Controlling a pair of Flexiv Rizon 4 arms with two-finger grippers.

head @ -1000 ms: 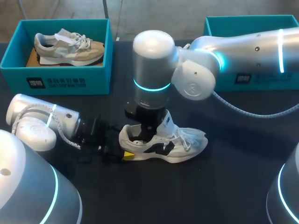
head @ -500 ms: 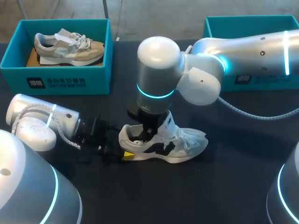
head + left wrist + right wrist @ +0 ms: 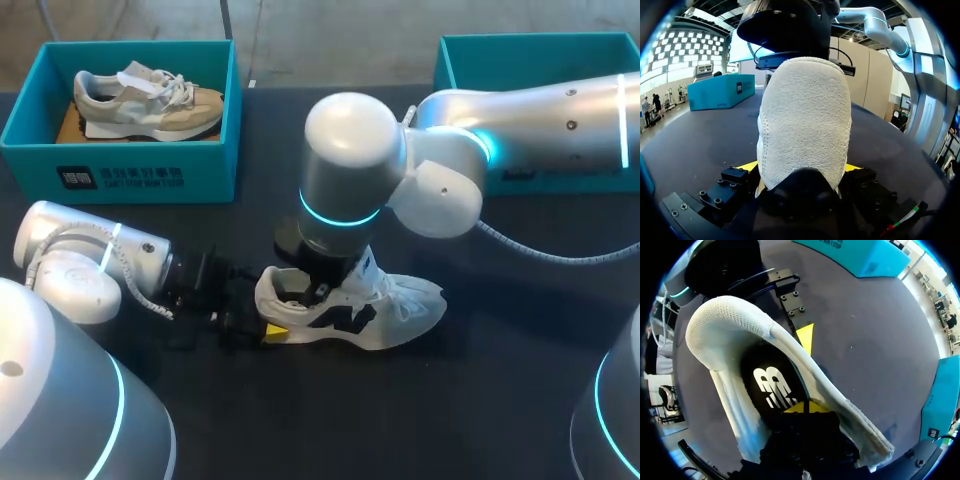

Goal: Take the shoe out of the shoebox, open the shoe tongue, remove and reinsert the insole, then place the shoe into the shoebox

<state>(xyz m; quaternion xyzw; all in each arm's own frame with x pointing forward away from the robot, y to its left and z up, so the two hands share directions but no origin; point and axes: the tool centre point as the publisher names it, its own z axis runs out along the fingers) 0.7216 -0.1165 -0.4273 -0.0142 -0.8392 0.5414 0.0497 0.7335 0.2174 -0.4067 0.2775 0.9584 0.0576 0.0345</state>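
- The right arm (image 3: pixel 355 165) is swinging its big rounded joint to the right and nearer, coming down lower over the shoe (image 3: pixel 400 312).
- The joint is covering more of the shoe's tongue (image 3: pixel 366 268).
- The right gripper (image 3: pixel 318 288) is sinking slightly deeper into the shoe's opening.
- The arm's long section is dropping across the front of the far right box (image 3: pixel 540 48), hiding its label.

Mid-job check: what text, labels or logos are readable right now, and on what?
Left shoebox front: dark logo block, white print line, too small to read.
Right shoebox label: mostly hidden behind right arm, unreadable.
Insole: white logo mark, no readable words.
White shoe side: dark logo shape, no words.
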